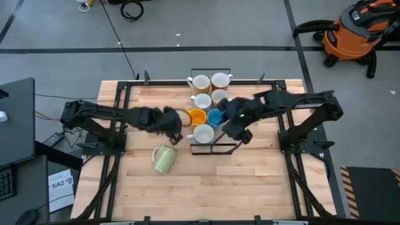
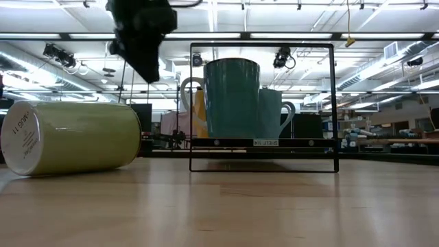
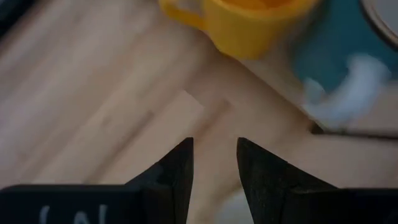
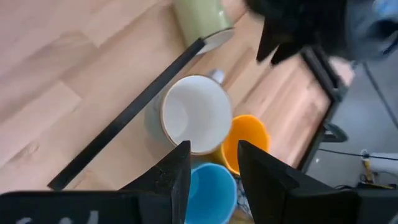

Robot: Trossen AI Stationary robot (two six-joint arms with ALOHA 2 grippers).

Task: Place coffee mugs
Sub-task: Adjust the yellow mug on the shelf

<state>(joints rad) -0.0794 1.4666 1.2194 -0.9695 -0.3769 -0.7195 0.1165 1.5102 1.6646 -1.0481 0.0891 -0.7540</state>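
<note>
A pale green ceramic mug [image 1: 164, 158] is seen lying on its side on the wooden counter [image 1: 250, 187], near and just left of the empty, part-open left gripper [image 1: 176, 137], while the empty right gripper [image 1: 245, 135] hovers farther right, likewise part-open.

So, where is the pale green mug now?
In the high view, the pale green mug lies on its side on the table, left of the black rack, outside it.

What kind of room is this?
Probably a robotics lab or workshop: a wooden table on a grey concrete floor, an orange shop vacuum nearby, and open ceiling beams with strip lights in the low view.
</note>
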